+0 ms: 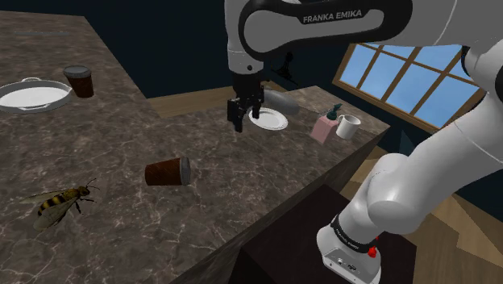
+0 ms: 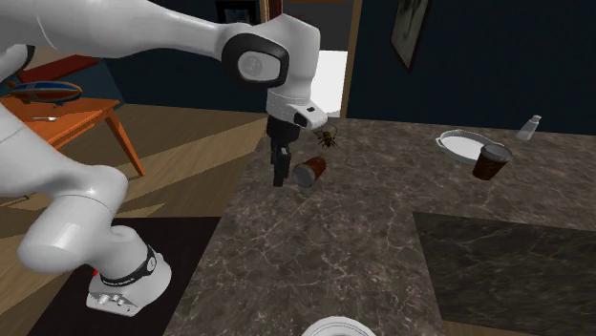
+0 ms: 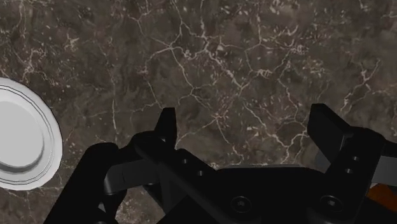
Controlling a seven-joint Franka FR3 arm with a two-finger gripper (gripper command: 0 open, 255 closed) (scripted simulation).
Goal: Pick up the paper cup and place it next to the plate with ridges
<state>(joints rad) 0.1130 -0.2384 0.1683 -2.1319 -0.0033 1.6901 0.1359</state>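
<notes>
Pincer (image 3: 248, 121) wide: both fingers stand well apart, nothing between them but bare marble. It hangs above the worktop (image 1: 121, 137), pointing down, just beside the white ridged plate (image 1: 270, 121).

Target, as I read it: the brown paper cup (image 1: 168, 171) with a grey lid. It lies on its side mid-worktop, not far in from the edge facing my stand, between the plate and a large bee figure (image 1: 60, 202).

Hazards noted:
- A second brown cup (image 1: 79, 81) stands upright toward the far corner, touching or just beside a white two-handled dish (image 1: 32, 94). That is the same look beside a similar white dish. Going for the wrong pair is the first risk. I judge the ribbed-rim plate near my pincer to be the goal.
- The cup on its side can roll. If one finger touches before the other, it could trundle toward the stand-side edge and drop off.
- Paper walls probably give way easily. A hard squeeze mid-body could dent the cup or pop the lid, while a light one could let it slip out on the lift.
- Held sideways, it may topple when set down.
- The goal end is crowded: a pink pump bottle and a white mug (image 1: 348, 126) sit near that corner. A careless approach could clip the plate rim or nudge them.
</notes>
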